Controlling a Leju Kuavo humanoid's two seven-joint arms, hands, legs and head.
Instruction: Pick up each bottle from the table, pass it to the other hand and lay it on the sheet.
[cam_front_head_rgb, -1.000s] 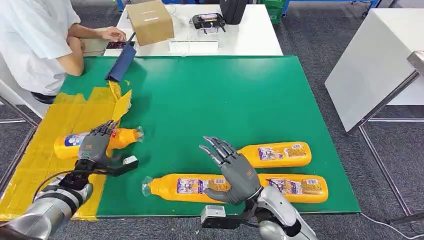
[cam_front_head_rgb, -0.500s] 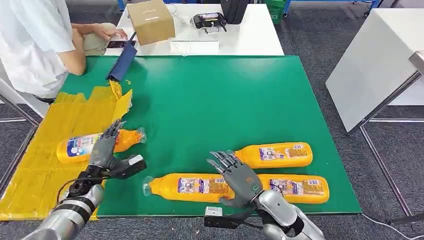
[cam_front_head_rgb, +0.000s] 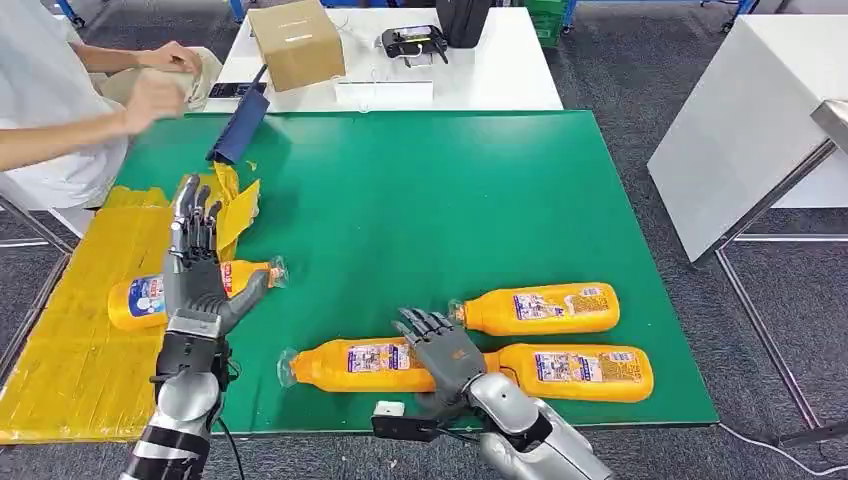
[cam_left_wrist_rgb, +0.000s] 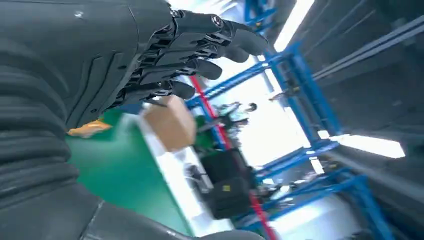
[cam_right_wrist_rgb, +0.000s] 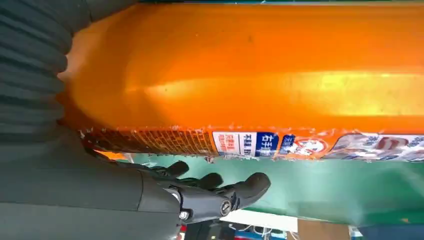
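One orange bottle (cam_front_head_rgb: 137, 298) lies on the yellow sheet (cam_front_head_rgb: 80, 350) at the left of the green mat (cam_front_head_rgb: 420, 200). My left hand (cam_front_head_rgb: 195, 270) stands raised in front of that bottle, fingers apart and pointing up, holding nothing; the left wrist view shows the left hand (cam_left_wrist_rgb: 125, 60) empty too. Three more orange bottles lie on the mat near the front edge. My right hand (cam_front_head_rgb: 445, 350) lies against the near-left bottle (cam_front_head_rgb: 345, 365) at its thick end, fingers stretched out, not wrapped round it. The right wrist view has this bottle (cam_right_wrist_rgb: 250, 75) close by the palm.
The other two bottles (cam_front_head_rgb: 540, 308) (cam_front_head_rgb: 580, 370) lie to the right of my right hand. A person's arms reach in at the far left. A blue pouch (cam_front_head_rgb: 240, 125) and a cardboard box (cam_front_head_rgb: 295, 40) sit at the mat's far edge. A white table (cam_front_head_rgb: 750, 120) stands to the right.
My left hand has lifted off the bottle on the sheet and turned its fingers upward. My right hand has sunk lower against the near-left bottle. The person's hands have left the far table.
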